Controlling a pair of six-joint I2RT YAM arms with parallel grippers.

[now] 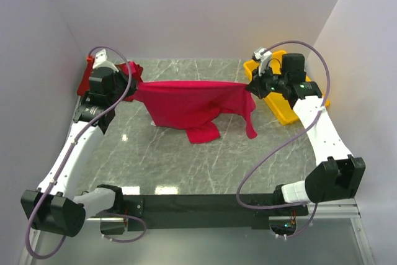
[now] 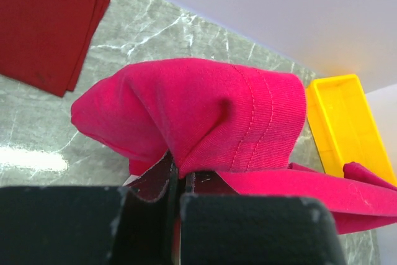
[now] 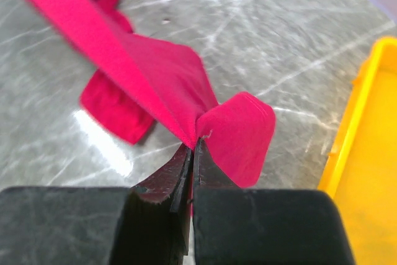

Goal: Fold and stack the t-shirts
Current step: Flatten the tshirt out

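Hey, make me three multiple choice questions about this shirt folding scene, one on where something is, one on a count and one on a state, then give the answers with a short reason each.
1. Where is the maroon t-shirt?
A. In the tray
B. On the table, at its far left corner
C. Over the right arm

2. How many pairs of fingers pinch the crimson t-shirt?
A. None
B. One
C. Two

3. What state is the crimson t-shirt in?
A. Folded flat
B. Stretched out between the arms
C. Balled up

Answers:
1 B: the left wrist view shows it lying on the marble, across from the yellow tray.
2 C: the left fingers and right fingers are each shut on an edge of it.
3 B: its top edge runs taut from one arm to the other, the rest hanging.
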